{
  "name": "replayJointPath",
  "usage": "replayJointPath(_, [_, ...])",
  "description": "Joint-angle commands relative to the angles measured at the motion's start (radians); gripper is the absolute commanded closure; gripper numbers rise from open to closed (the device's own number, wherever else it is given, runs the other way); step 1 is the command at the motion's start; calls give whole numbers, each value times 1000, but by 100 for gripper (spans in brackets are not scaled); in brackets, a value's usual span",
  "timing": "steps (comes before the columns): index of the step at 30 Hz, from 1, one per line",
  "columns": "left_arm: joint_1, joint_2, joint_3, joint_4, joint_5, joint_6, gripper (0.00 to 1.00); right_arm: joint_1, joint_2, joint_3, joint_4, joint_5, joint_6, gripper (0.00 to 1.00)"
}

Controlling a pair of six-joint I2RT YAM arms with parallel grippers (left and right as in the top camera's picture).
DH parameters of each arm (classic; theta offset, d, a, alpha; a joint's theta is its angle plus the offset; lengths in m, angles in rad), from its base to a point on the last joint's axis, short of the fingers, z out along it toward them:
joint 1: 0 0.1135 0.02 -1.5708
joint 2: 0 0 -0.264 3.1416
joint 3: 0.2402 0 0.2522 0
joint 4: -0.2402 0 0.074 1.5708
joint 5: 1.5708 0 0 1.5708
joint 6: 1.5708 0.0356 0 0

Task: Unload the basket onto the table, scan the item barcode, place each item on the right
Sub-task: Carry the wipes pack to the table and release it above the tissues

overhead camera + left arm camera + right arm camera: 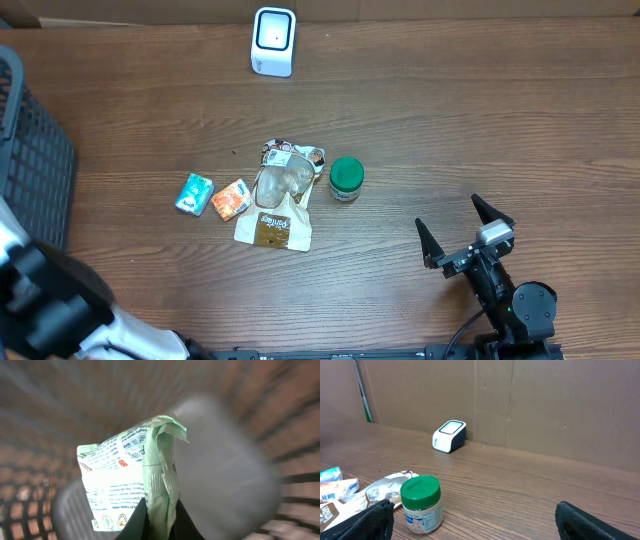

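I see my left gripper (156, 524) clamped on a green pouch (125, 472). My right gripper (460, 231) rests near right, jaws wide apart.

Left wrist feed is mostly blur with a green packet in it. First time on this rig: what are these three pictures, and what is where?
Two robot arms work at a table. The overhead view looks straight down on it. Each wrist view rides on one arm and sees that arm's own fingers. The left gripper is shut on a pale green packet. The blur around it looks like the mesh of the black basket. The right gripper is open and empty. On the table are a white scanner, a green-lidded jar, a crumpled pouch, a blue packet and an orange packet.
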Motion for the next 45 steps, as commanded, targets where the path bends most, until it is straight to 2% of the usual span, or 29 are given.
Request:
replayJointPath(1, [-79, -201, 14, 45, 22, -5, 96, 5, -9, -11, 6, 13, 1, 0])
replayJointPath(6, [-196, -390, 13, 59, 23, -2, 96, 5, -9, -11, 6, 13, 1, 0])
replayJointPath(11, [-345, -514, 13, -37, 23, -3, 96, 5, -9, -11, 6, 13, 1, 0])
replayJointPath(14, [-432, -522, 13, -142, 48, -2, 96, 5, -9, -11, 6, 13, 1, 0])
replayJointPath(18, [-530, -483, 0, -276, 179, 24, 96, 5, -9, -11, 6, 13, 1, 0])
replayJointPath(22, [-628, -426, -82, -315, 313, 98, 96, 5, -9, -11, 6, 13, 1, 0])
replayJointPath(26, [-726, -377, -236, -277, 311, 106, 96, 5, -9, -11, 6, 13, 1, 0])
replayJointPath(33, [-880, -264, -483, -85, 288, 107, 96, 5, -9, -11, 6, 13, 1, 0])
replayJointPath(42, [-988, -133, -518, 87, 121, 106, 96, 5, -9, -11, 6, 13, 1, 0])
replayJointPath(43, [-991, -125, -518, 90, 119, 104, 92, 5, -9, -11, 6, 13, 1, 0])
replayJointPath(45, [-991, -116, -518, 88, 119, 82, 77, 5, -9, -11, 6, 13, 1, 0])
